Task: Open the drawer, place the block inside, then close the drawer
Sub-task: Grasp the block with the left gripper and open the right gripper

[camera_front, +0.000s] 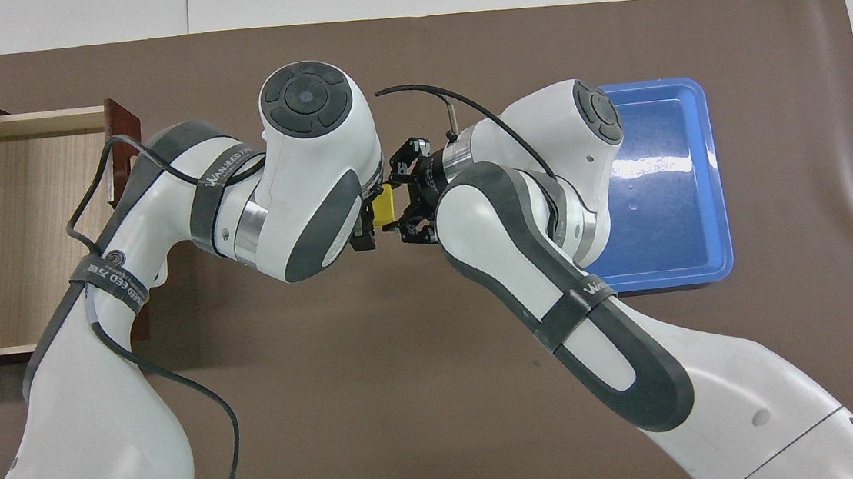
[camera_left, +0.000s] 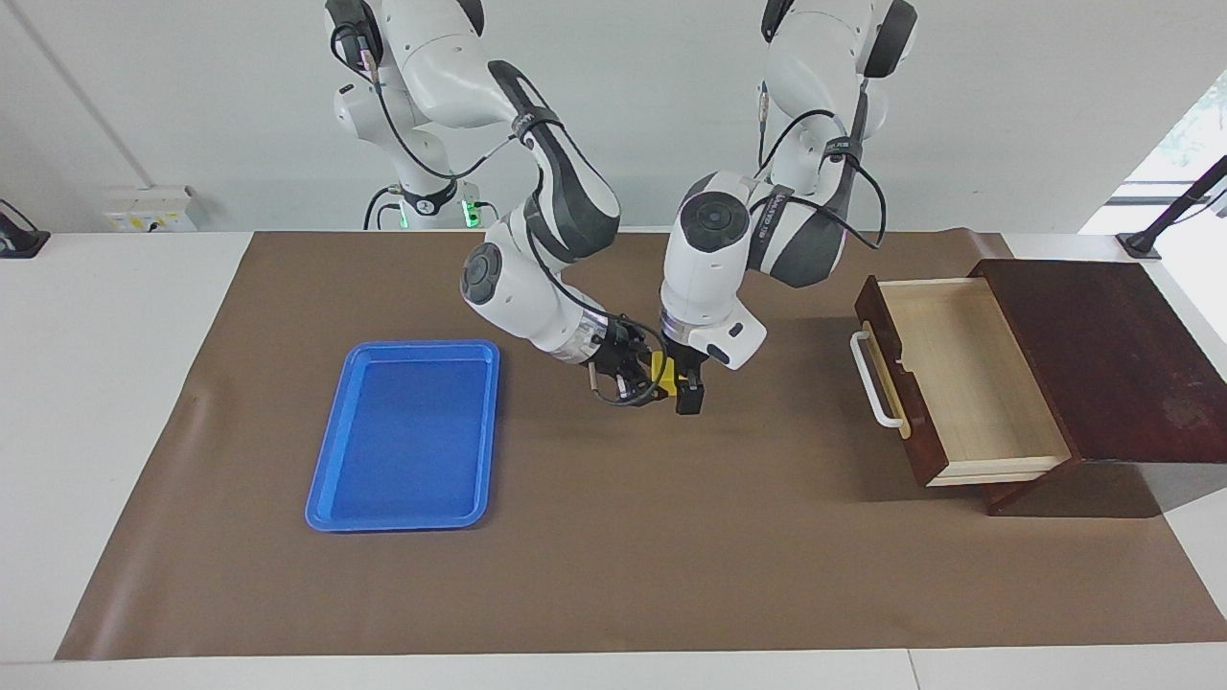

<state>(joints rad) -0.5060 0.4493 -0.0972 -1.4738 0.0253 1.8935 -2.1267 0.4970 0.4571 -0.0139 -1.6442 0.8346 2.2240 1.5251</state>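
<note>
Over the mat (camera_left: pixel 671 556), right jaws clamp the block (camera_left: pixel 659 368), left jaws gape, straps (camera_front: pixel 224 174) read WANJEED.

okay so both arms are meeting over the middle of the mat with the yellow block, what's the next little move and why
Probably the left gripper should close on the block. The right gripper holds the block up over the mat, the left gripper's open fingers sit around it, and the drawer stands open at the left arm's end of the table.

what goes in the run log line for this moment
phase: handover over mat | block: in right tool | left tool: open at block | drawer: open | blue tray: bare
</note>
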